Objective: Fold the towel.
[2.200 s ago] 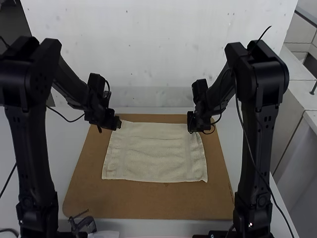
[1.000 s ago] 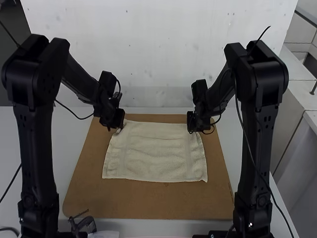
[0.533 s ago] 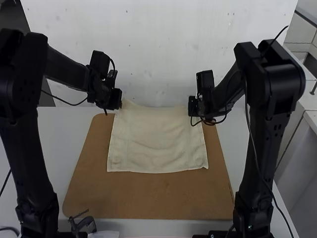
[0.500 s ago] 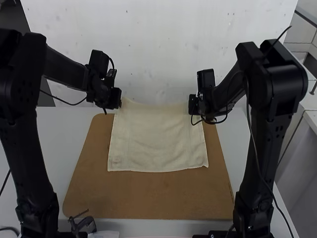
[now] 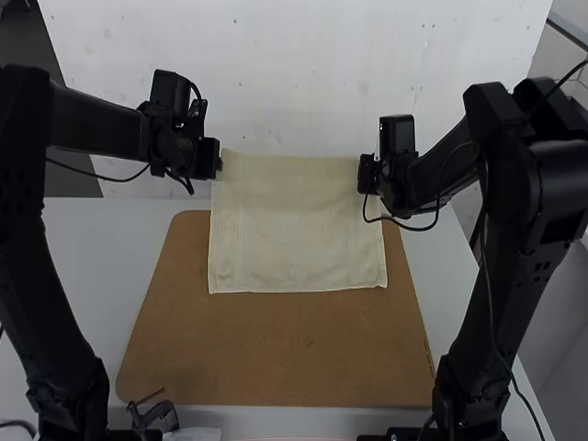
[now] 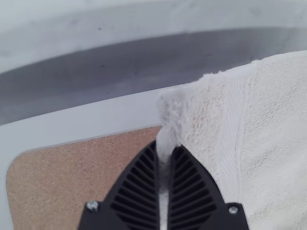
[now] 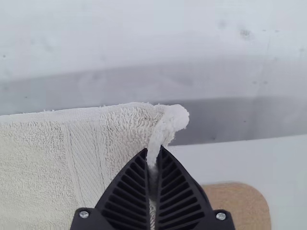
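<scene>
The cream towel [image 5: 296,220] hangs unfolded between both grippers, its far edge lifted and its near edge low over the board. At its far left corner is my left gripper [image 5: 217,161]; the right gripper [image 5: 364,175] is at the far right corner. In the left wrist view, the left gripper [image 6: 164,149] is shut on a pinched corner of the towel [image 6: 273,124]. Likewise, the right wrist view has the right gripper [image 7: 153,152] shut on the other corner of the towel [image 7: 43,158], a small tuft poking out beyond the fingertips.
A brown board [image 5: 276,367] lies on the white table [image 5: 101,276], under and in front of the towel. A pale wall [image 5: 294,73] rises behind the table. A small dark clamp [image 5: 154,415] is at the table's near edge, left of centre.
Both grippers have risen and moved slightly apart, lifting the towel's far edge. The towel's near edge has shifted away from the board's front, and the cloth is now stretched smoother.
</scene>
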